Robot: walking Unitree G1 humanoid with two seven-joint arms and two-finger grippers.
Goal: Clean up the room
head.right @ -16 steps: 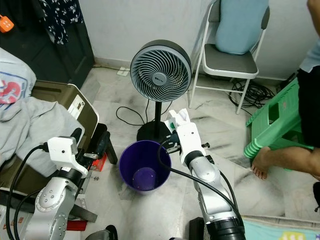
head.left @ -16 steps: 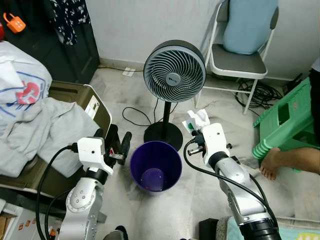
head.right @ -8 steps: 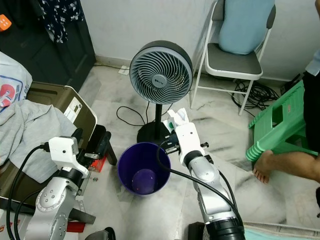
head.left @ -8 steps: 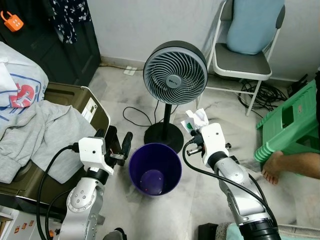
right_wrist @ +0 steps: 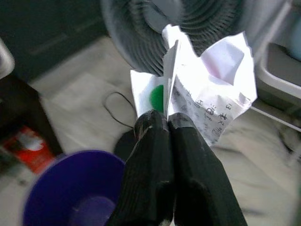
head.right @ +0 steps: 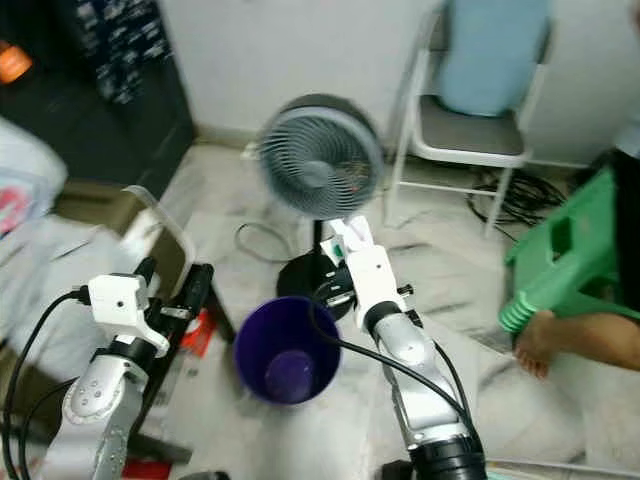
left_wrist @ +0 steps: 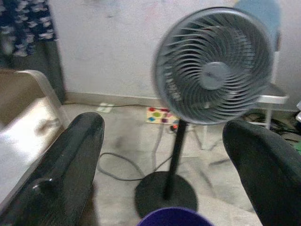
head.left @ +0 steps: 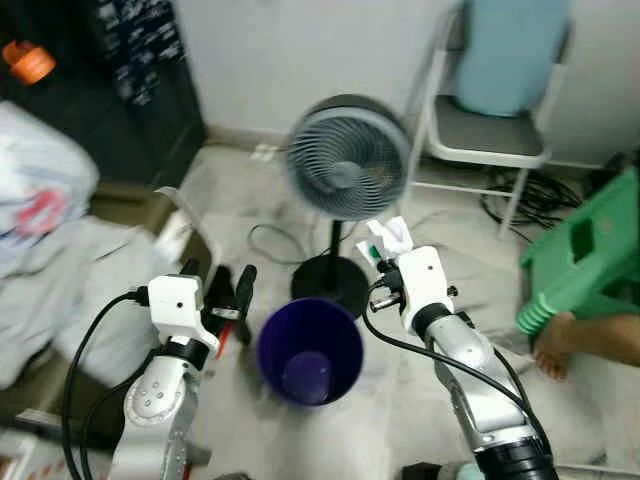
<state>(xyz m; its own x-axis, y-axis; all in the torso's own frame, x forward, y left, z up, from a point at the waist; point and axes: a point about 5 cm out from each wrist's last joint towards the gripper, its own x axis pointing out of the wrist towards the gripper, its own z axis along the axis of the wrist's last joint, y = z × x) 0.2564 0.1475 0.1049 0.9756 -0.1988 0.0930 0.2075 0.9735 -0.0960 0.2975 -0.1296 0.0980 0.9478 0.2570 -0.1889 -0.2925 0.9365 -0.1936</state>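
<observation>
**Right gripper holds paper above and beside bin**

Right gripper [right_wrist: 168,123]: two black fingers [right_wrist: 146,155] pressed together, clamped on a crumpled white paper [right_wrist: 207,89]. Paper bears printed text and a green spot; it sticks up beyond the fingertips. In the head views the gripper is raised in front of the fan's pole, just beyond the far right rim of the bin, paper [head.left: 388,236] uppermost.

Left gripper [head.left: 228,292]: fingers [left_wrist: 70,160] spread wide apart, nothing between them. It is held near the left side of the bin, pointing toward the fan.

Bin [head.left: 310,350]: round, purple, upright on the floor between the two arms; inside looks bare, though the views are blurred.

Fan [head.left: 348,162]: grey grille on a black pole with a round black base, standing just behind the bin. A dark cable lies looped on the floor beside the base.

Chair [head.left: 480,130]: white folding frame, grey seat, light blue cushion against the back; stands by the wall behind the fan, to the right. Black cables [head.left: 525,200] lie tangled under and beside it.

Stool [head.left: 590,250]: green plastic, tilted, far right. A person's bare foot [head.left: 552,350] rests on the floor just below it.

Clothes [head.left: 60,260]: grey and white heap, far left, on an olive container; blurred.

Red item [head.right: 198,335]: on the floor left of the bin; too blurred to identify.

Floor [head.left: 400,430]: pale marble tile.
</observation>
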